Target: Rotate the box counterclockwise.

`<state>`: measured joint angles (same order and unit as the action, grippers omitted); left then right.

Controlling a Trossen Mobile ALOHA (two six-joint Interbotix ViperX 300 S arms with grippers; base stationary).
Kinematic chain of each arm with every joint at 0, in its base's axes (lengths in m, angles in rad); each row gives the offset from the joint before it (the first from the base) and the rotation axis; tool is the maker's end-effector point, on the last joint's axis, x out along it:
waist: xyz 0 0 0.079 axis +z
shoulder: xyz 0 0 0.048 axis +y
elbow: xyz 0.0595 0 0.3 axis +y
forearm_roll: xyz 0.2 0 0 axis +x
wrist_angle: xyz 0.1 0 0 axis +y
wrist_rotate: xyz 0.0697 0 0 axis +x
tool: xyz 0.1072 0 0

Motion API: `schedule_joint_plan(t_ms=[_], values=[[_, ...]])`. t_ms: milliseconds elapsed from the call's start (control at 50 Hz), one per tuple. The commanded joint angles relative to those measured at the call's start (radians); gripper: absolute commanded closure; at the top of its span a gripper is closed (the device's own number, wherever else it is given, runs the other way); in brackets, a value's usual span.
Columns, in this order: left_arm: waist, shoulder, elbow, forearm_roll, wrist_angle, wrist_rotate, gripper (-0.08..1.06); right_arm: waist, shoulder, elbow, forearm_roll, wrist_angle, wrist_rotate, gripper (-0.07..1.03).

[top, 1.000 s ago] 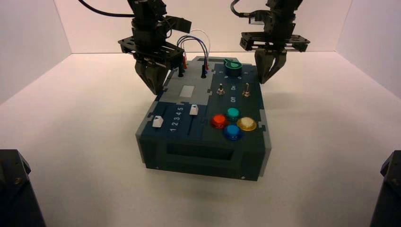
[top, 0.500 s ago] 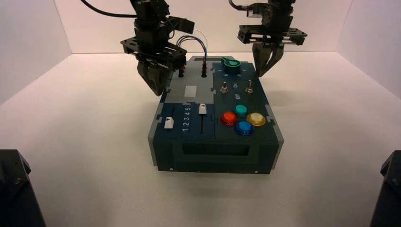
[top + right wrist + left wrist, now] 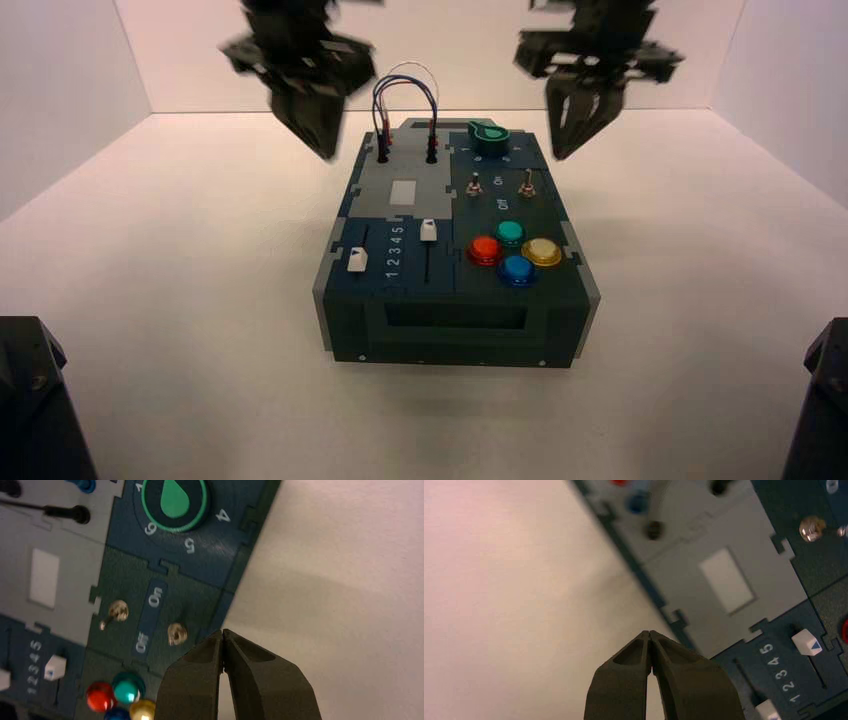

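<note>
in the high view, the box (image 3: pixel 455 333) sits at the middle of the bench (image 3: pixel 220 400), well in from its left and right edges. its long axis runs from the near edge toward the far wall, nearly straight; the end with the four round buttons (image 3: pixel 514 253) faces the near edge, and the looped wires (image 3: pixel 408 80), plugged into its grey panel (image 3: pixel 402 180), stand toward its far left corner. the left gripper (image 3: pixel 326 154) hangs beyond the box's left edge, apart from it; the right gripper (image 3: pixel 560 156) is near its far right corner. in the left wrist view, the left gripper's fingers are closed together, holding nothing, beside the grey panel's edge. in the right wrist view, the right gripper's fingers are also closed and empty, by the box's right edge, with the green knob (image 3: pixel 175 502) in sight.
</note>
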<state>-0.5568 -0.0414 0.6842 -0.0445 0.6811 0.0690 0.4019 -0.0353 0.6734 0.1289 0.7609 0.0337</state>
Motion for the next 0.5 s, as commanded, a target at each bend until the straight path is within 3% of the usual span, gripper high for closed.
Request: schedule_joint_plan(t_ms=[20, 280, 500], values=[[0.011, -0.112, 0.015, -0.002, 0.009, 0.002, 1.00, 0.005, -0.117, 0.026, 0.002, 0.026, -0.002, 0.99], [0.060, -0.336, 0.100, 0.006, 0.006, 0.003, 1.00, 0.012, -0.339, 0.126, 0.009, 0.051, 0.002, 0.99], [0.081, -0.445, 0.190, 0.011, -0.104, 0.008, 1.00, 0.011, -0.506, 0.222, 0.021, 0.052, 0.014, 0.99]])
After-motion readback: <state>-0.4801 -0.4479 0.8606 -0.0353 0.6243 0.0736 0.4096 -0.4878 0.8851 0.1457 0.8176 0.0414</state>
